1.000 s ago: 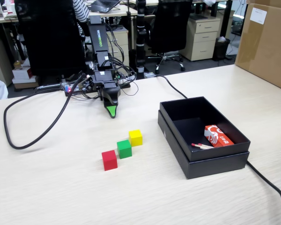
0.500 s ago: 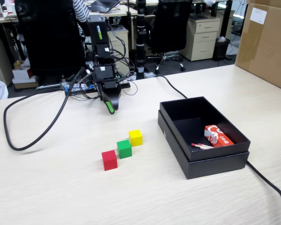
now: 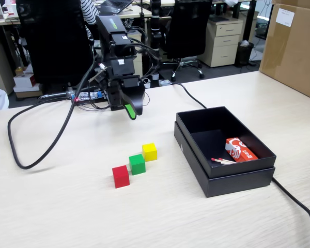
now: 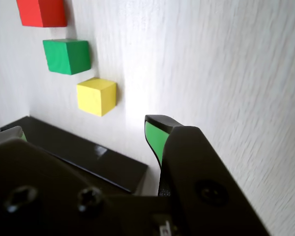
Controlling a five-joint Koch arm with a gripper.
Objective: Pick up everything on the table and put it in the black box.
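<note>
Pale beige wood-grain table [image 3: 67, 212], red cube [image 3: 121, 176], green cube [image 3: 137, 164] and yellow cube [image 3: 150, 152] in a diagonal row near its middle, black box [image 3: 196, 160] to their right, black cable [image 3: 36, 155] looping at left, brown carton [image 3: 294, 49] far right.

Even, diffuse office light is filling the fixed view, casting only faint shadows beside the cubes and leaving the black box [image 3: 225, 170] interior dark. In the wrist view, a bright glare patch is washing out the table [image 4: 226, 64] near the yellow cube [image 4: 96, 96], while the near gripper [image 4: 83, 132] body is looking soft and dim.
</note>
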